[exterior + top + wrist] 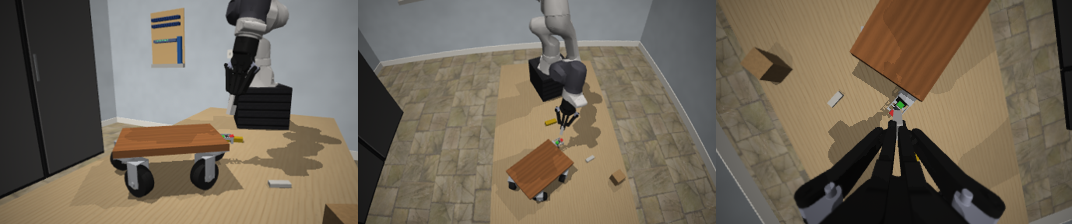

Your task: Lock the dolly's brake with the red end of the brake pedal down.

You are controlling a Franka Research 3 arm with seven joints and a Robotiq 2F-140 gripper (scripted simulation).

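Observation:
The dolly (538, 167) (171, 138) (921, 40) has a brown wooden deck and stands on its black casters on the tan mat. Its brake pedal (558, 142) (227, 136) (899, 107) sticks out at the deck's corner nearest the robot, with a green end and a red end. My gripper (560, 133) (234, 92) (897, 116) is shut with nothing between the fingers. It points down and hangs above the pedal; in the wrist view its tips sit right at the red end. I cannot tell whether they touch it.
A yellow block (550, 122) (238, 139) lies near the pedal. A small white block (590, 159) (279, 183) (835, 99) and a brown box (617, 177) (766, 64) lie to the side. The robot's black base (546, 82) (264, 106) stands behind. A dark cabinet (39, 78) stands at the left.

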